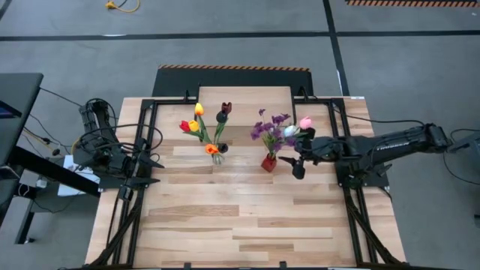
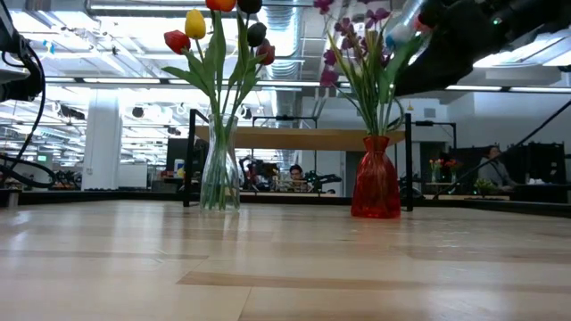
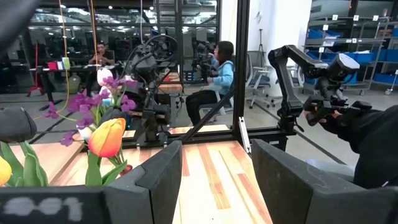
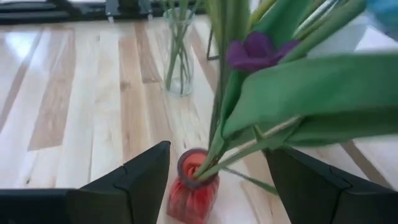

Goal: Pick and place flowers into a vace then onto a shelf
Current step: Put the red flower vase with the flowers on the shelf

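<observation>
Two vases are seen on the bench [image 1: 225, 217]: a clear glass vase [image 2: 219, 169] and a red vase [image 2: 376, 178]. In the glass vase, seven tulips [image 1: 204, 127] are counted from above: yellow, red, a second yellow, orange and three dark ones. The red vase holds a purple sprig [image 1: 270, 127], a white tulip [image 1: 289, 131] and a pink tulip [image 1: 305, 122]. One shelf [image 2: 303, 137] is seen behind both vases, with nothing standing on it.

The right claw [image 1: 298, 166] is held just beside the red vase, on its right, with the stems and leaves passing between its spread fingers [image 4: 140, 177]; nothing is gripped, the claw being released. The right arm is stretched in low from the bench's right edge, roughly level.

The left claw [image 1: 150, 171] is kept at the bench's left edge, well apart from the glass vase, its arm folded. Its fingers [image 3: 165, 171] are parted and empty.
</observation>
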Robot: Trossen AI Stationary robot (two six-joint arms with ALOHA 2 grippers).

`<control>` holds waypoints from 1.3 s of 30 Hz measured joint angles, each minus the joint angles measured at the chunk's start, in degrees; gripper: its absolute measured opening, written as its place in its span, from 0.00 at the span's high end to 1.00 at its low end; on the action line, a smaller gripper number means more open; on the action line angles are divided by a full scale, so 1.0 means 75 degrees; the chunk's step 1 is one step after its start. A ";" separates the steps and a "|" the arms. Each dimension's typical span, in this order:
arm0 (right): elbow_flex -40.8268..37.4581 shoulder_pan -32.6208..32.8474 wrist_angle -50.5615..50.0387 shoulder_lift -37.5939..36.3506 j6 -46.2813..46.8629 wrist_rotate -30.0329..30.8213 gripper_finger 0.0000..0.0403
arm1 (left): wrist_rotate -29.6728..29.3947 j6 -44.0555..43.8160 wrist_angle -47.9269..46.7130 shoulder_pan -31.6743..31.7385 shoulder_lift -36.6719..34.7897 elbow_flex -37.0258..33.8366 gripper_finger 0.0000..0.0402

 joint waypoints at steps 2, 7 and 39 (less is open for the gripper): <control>0.0000 0.0078 -0.0116 -0.0147 -0.0003 -0.0009 0.35 | 0.0000 -0.0001 0.0003 0.0000 0.0000 0.0000 0.54; 0.0000 0.0265 -0.0413 -0.0469 0.0019 0.0060 0.35 | 0.0001 -0.0014 0.0003 0.0000 0.0000 0.0000 0.54; -0.1847 0.2852 0.0123 -0.0642 0.2582 0.2418 0.35 | 0.0283 -0.0041 -0.0073 -0.0003 0.0003 0.0000 0.54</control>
